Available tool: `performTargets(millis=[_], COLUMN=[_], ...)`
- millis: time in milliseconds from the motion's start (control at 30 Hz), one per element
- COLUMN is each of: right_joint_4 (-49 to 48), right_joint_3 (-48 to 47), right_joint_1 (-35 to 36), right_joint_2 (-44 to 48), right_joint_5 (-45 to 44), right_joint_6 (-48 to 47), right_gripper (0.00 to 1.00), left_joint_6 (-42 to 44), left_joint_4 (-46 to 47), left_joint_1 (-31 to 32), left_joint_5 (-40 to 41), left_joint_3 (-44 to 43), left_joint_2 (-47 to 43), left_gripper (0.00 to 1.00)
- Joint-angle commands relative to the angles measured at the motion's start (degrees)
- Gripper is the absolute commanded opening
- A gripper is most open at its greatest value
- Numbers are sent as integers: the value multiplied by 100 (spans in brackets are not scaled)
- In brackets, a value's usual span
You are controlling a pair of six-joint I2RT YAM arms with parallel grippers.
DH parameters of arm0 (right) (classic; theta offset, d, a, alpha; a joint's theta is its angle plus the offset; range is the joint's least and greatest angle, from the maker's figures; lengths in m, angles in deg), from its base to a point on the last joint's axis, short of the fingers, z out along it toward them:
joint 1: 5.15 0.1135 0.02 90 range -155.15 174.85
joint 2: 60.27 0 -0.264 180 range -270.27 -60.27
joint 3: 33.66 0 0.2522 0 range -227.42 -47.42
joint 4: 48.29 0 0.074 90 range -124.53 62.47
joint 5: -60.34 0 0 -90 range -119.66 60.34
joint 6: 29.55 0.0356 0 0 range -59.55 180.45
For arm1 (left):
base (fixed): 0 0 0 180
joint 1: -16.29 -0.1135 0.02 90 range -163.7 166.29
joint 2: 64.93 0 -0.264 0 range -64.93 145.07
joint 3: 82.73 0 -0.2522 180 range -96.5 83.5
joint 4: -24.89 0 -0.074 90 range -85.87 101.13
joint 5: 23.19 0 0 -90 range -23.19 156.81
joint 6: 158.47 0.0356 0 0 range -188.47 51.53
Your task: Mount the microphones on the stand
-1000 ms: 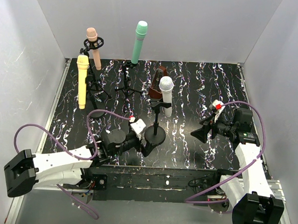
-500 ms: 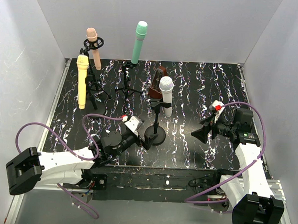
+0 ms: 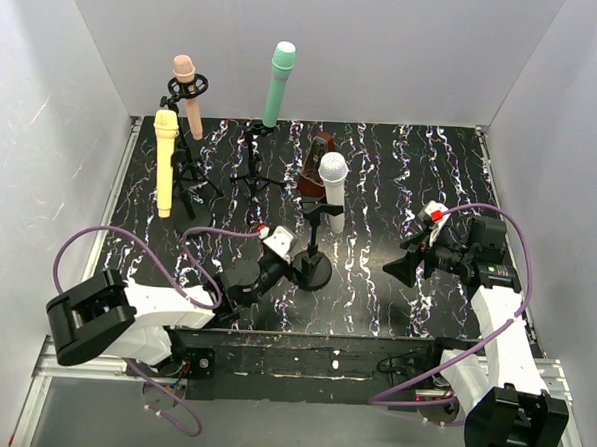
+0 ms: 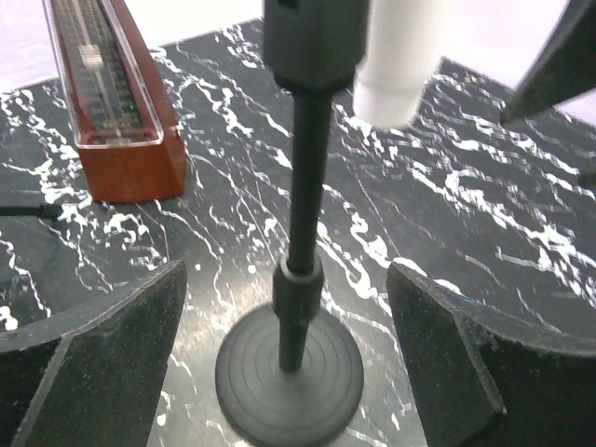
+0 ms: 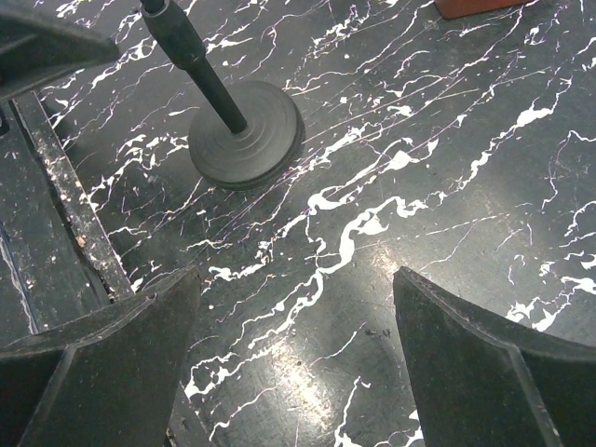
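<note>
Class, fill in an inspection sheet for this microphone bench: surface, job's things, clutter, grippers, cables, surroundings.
Surface: black marbled tabletop, white veins, no spills seen.
Job's things: peach-pink microphone, pale yellow microphone, teal-green microphone and white microphone, each held in a stand; the white one's round-base stand is nearest the arms.
Clutter: brown metronome behind that stand.
Grippers: left gripper open, jaws either side of the round-base stand, apart from it; right gripper open, empty, over bare tabletop.
Cables: purple cable loops at the left arm and the right arm.
Surroundings: plain pale walls on three sides.
</note>
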State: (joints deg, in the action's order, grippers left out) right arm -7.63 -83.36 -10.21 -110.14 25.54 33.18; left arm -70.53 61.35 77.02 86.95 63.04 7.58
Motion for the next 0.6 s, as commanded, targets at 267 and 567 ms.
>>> performTargets(millis=[267, 567], right_joint_4=[26, 44], right_joint_3=[-53, -62], right_joint_1=[-30, -30], right_joint_2=[3, 3], right_joint_5=[87, 87], right_joint_6=[-147, -165], right_gripper=[90, 90], left_joint_6=[180, 663], left_joint_4=[761, 323], left_joint_1=[-509, -1079], left_joint_5=[-326, -660], left_joint_3=[-871, -880], left_joint_2=[773, 239], left_gripper=[51, 0])
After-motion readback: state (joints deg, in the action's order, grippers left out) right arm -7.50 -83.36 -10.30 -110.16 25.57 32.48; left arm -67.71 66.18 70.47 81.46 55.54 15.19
